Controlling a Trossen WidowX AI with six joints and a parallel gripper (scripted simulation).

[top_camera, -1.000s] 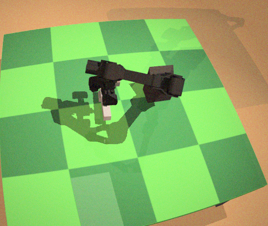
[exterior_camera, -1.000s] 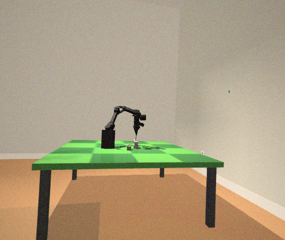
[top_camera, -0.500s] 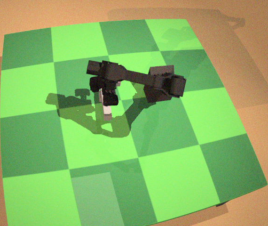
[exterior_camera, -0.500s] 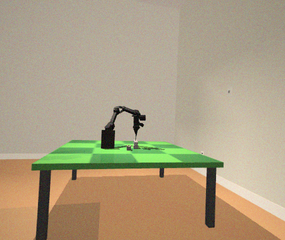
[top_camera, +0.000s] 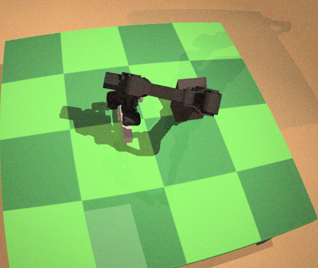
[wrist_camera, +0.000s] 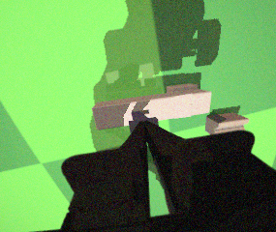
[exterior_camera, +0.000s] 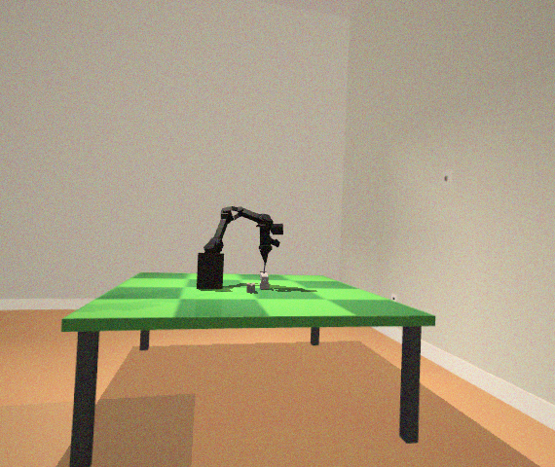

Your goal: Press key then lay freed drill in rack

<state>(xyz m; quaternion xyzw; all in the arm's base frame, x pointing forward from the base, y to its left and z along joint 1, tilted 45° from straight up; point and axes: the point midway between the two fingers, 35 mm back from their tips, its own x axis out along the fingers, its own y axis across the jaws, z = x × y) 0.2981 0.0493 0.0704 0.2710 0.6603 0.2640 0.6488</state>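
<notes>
A long pale pinkish block (top_camera: 127, 134) (exterior_camera: 264, 282) (wrist_camera: 181, 107) stands on the table, with a small ledge (wrist_camera: 182, 89) at its far side in the wrist view. A smaller grooved block (exterior_camera: 251, 288) (wrist_camera: 226, 124), which looks like the rack, stands apart from it, to the right in the wrist view. My gripper (exterior_camera: 265, 269) (wrist_camera: 143, 125) is shut with a small dark purplish item between its fingertips. It points down, with its tips at or just above the long block's top; contact is unclear. In the top view the arm hides the fingertips. I cannot tell the key or the drill apart from the block.
The green checkered table (top_camera: 199, 213) (exterior_camera: 217, 321) carries the arm's dark base box (top_camera: 186, 112) (exterior_camera: 209, 271). The arm arches from the base over to the long block. The arm's shadow falls across the table around the block.
</notes>
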